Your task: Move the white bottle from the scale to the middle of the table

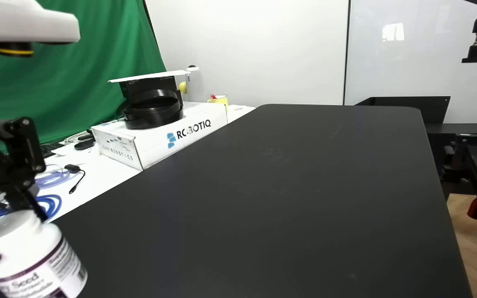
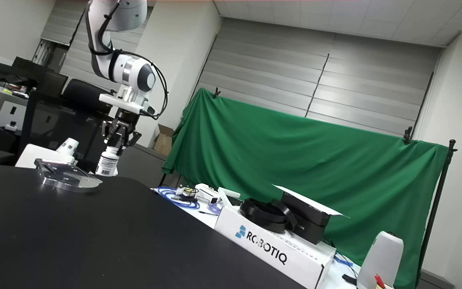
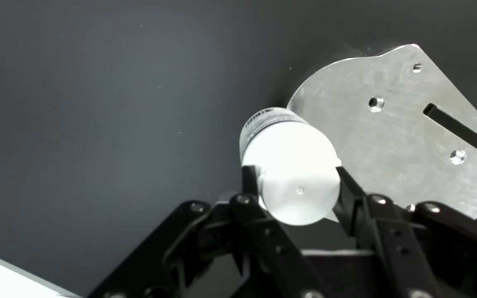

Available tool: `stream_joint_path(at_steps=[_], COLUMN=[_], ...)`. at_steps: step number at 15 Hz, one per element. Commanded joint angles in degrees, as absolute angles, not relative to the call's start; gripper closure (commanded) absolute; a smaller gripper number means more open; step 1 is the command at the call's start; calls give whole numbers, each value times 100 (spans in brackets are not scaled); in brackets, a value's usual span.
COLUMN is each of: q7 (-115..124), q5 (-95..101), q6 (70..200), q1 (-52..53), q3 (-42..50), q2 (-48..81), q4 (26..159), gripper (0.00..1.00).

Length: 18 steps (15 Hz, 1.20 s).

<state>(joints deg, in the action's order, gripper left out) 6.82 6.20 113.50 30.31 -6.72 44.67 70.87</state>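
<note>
The white bottle, with a white cap and a printed label, shows in both exterior views [image 1: 42, 271] [image 2: 106, 164] and the wrist view [image 3: 290, 142]. My gripper [image 3: 295, 178] is shut on it, one black finger on each side at the cap and neck; the gripper also shows in both exterior views [image 1: 15, 234] [image 2: 114, 147]. The bottle looks tilted and seems held above the black table [image 1: 284, 186] [image 2: 74, 233], near its far edge; the gap under it cannot be seen clearly. I cannot make out a clear scale; a flat metal plate [image 3: 371, 140] lies beside the bottle.
The metal plate also shows in an exterior view [image 2: 68, 176]. A white lettered box [image 1: 180, 128] with a black case and black rings stands on a white side table [image 1: 85, 182] along the black table. Blue cables [image 2: 175, 196] lie there too.
</note>
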Motion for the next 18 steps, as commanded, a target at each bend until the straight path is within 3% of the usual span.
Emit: stream_joint_path(at_steps=[1, 5, 18], q7=[1149, 1457, 2704], q5=[773, 765, 1037], q6=[11677, 12086, 13103], q1=[2989, 2916, 1928], q3=[-414, -111, -621], q2=[3561, 2767, 401], q4=[8291, 9429, 13143], gripper=[78, 78, 78])
